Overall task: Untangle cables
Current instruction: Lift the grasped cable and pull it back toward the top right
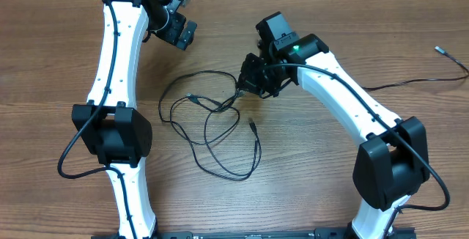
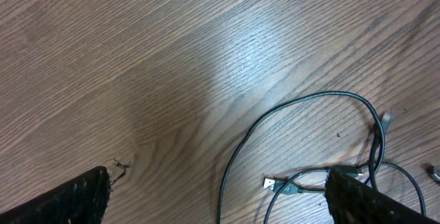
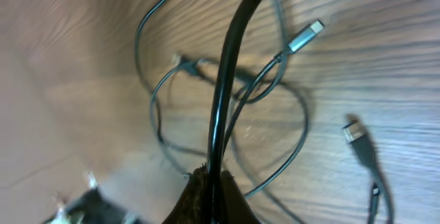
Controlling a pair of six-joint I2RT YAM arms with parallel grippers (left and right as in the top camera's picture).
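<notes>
Separating: right claw (image 1: 242, 89), frame centre, clamped on a strand of thin black plug-ended cables (image 1: 212, 133); left claw (image 1: 187, 13), upper left, gaping; next, probably drawing that strand clear.

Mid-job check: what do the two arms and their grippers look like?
The left arm and right arm have slim white links, bulky black joint housings and black wires along them. The left gripper and right gripper are black. A green light glows by the right wrist.
</notes>
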